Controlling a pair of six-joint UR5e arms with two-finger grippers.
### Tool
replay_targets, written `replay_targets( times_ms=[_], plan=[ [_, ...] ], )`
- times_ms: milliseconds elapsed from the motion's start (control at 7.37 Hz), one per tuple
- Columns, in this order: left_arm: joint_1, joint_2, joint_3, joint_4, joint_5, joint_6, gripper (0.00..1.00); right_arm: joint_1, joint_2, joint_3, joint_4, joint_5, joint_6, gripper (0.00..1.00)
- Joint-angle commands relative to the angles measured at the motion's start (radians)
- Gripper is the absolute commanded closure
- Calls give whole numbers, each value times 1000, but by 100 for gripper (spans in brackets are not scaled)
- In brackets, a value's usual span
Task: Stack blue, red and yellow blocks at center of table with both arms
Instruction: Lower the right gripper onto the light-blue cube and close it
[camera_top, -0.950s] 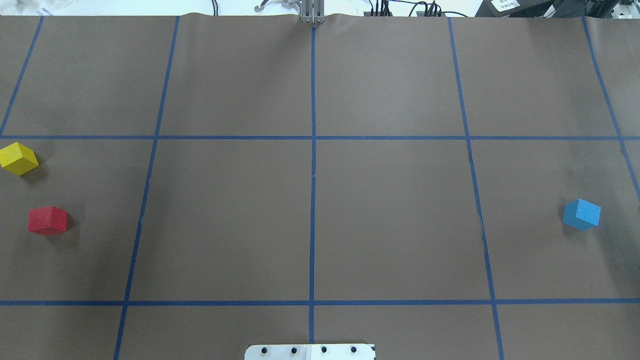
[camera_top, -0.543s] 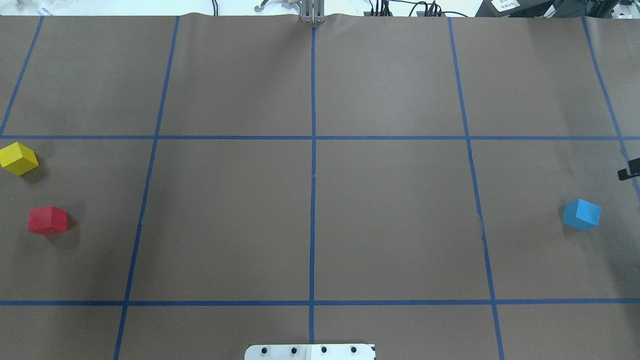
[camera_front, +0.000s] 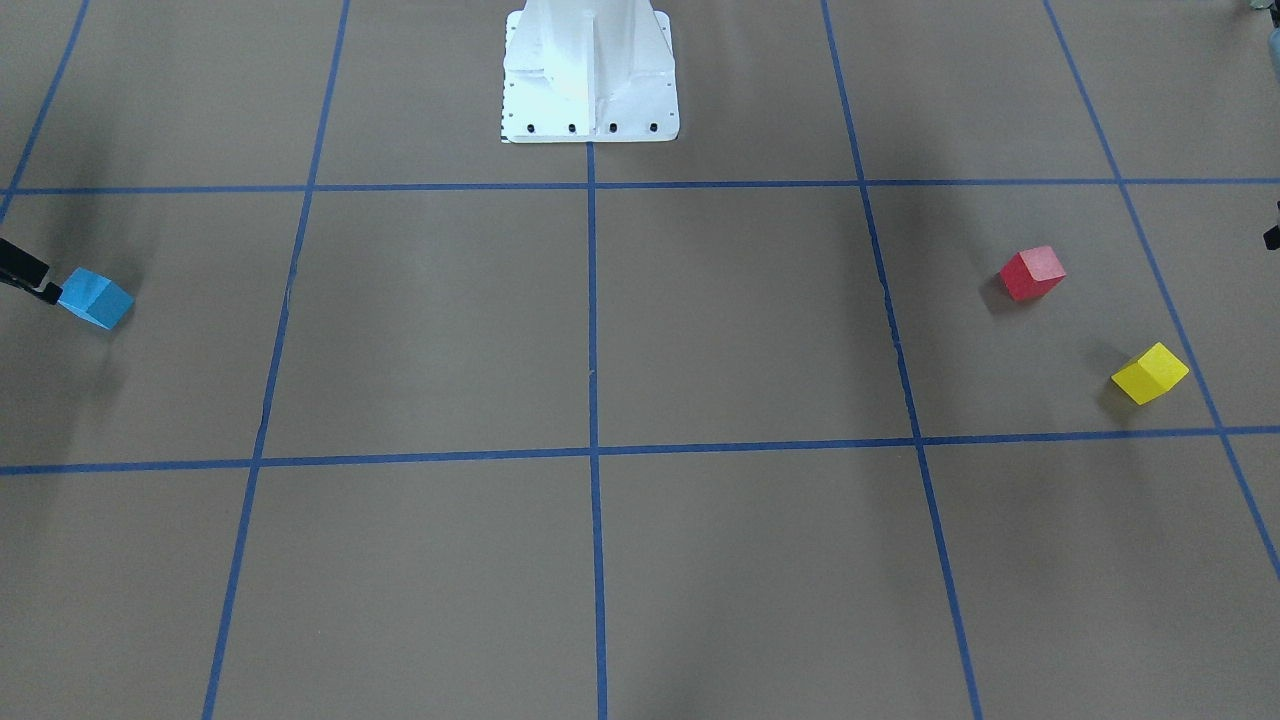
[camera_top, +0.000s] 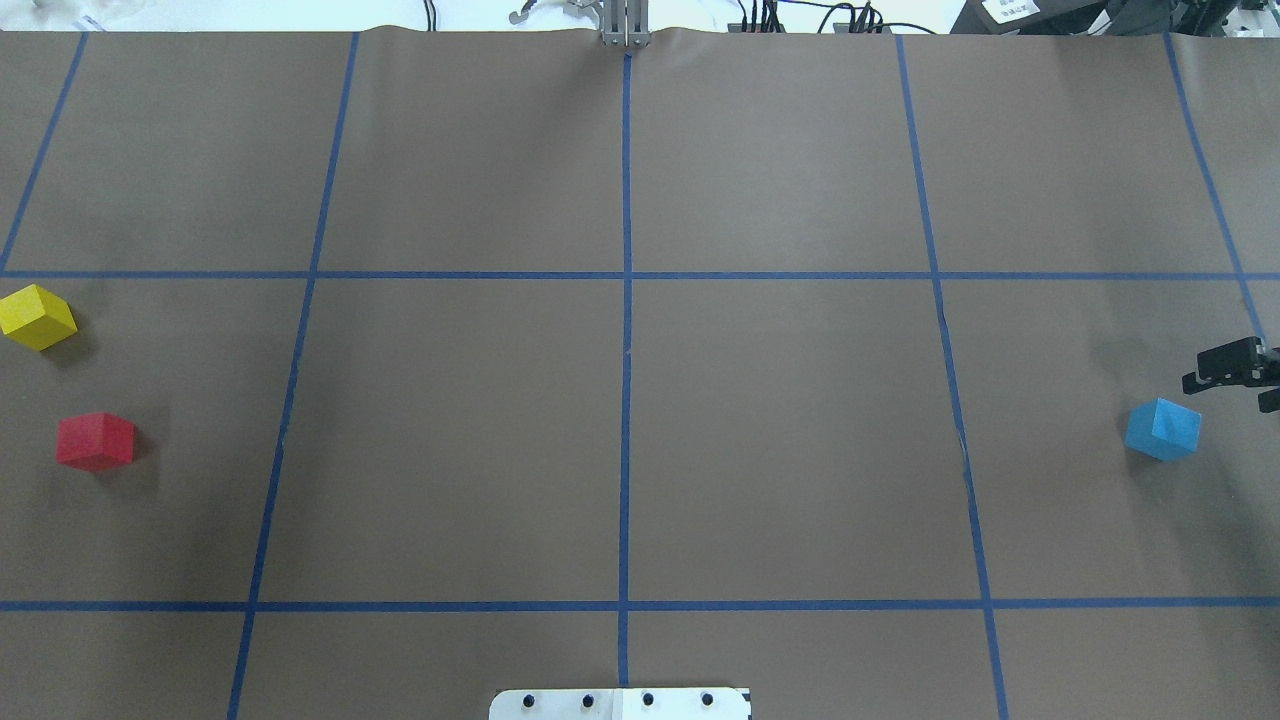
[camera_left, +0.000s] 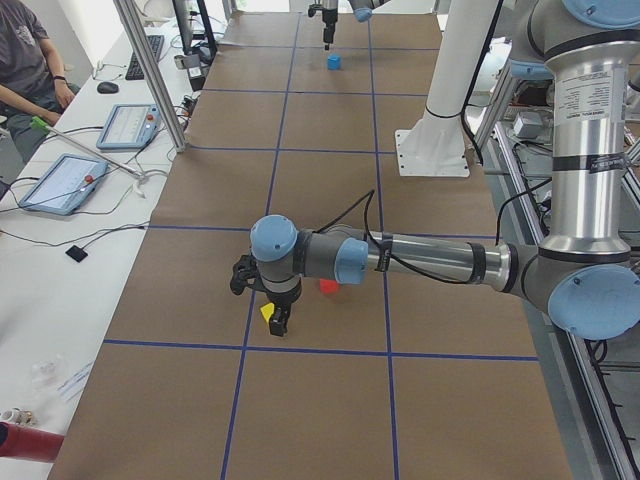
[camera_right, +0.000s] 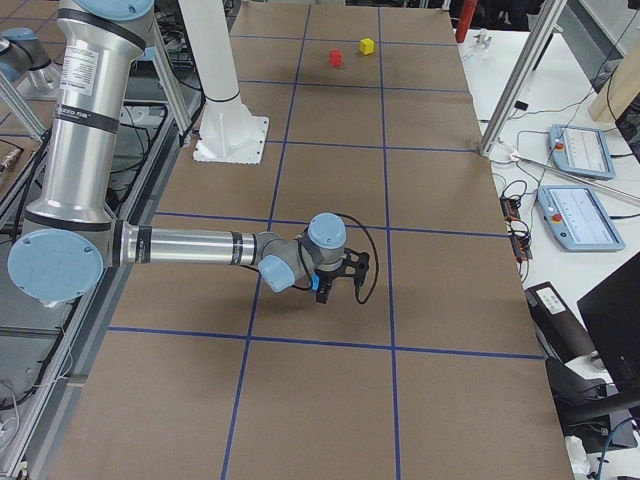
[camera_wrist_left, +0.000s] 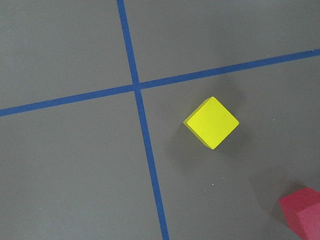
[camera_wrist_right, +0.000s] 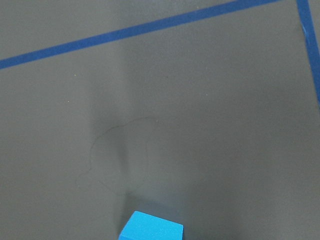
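- Closest to me, off on my left: the red block (camera_top: 95, 441), sitting flat on the brown paper (camera_top: 450, 480) and well away from the middle. It looks like a small solid cube, so I'd guess light and stiff, nothing to crush.
- Roughly level with it, but way over on my right: the blue block (camera_top: 1163, 429). My right gripper (camera_top: 1235, 385) hangs just beside it with fingers spread and nothing in them. As far as I can tell it isn't touching the block.
- The block sits turned against the grid, so I'd twist the wrist and pinch two opposite flat faces, never the corners.
- A bit further out, the centre tape line (camera_top: 626, 400): the stack goes around here, and none of the three is anywhere near it.
- Furthest out, left again: the yellow block (camera_wrist_left: 212, 122), also corner-on. My left gripper (camera_left: 262, 298) hovers over it, and it's wide open.
- The faces look matte, so probably not slippery. I'd grab high on the sides so the bottom lands clean.
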Motion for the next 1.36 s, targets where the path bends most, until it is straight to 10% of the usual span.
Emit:
replay_targets(
  times_ms=[0, 1222],
  plan=[
    [0, 0, 1, 0, 0, 1, 0, -68, -8, 8, 0, -35, 84, 2],
    [-1, 2, 2, 0, 2, 2, 0, -170, 33, -33, 0, -108, 130, 7]
  ],
)
